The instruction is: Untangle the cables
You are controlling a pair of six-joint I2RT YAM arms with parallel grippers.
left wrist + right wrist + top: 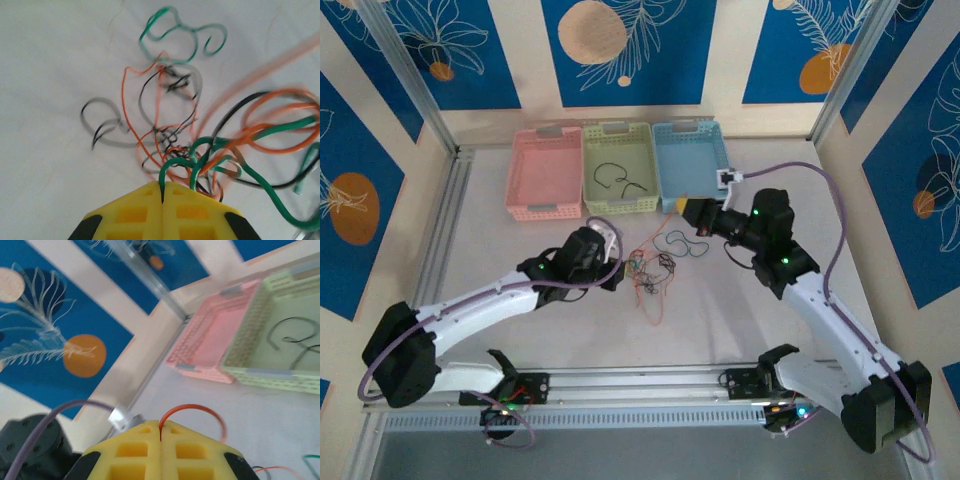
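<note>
The left gripper (162, 196) is clamped on a green strand (172, 162) of the cables (650, 268) (tangled on the table (720, 320) between the arms). The right gripper (160, 435) pinches a red-orange strand (192, 407), apparently raised.

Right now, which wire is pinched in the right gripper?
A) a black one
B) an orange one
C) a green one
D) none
B: in the right wrist view the right gripper is shut, and an orange wire loops out from between its fingertips.
</note>
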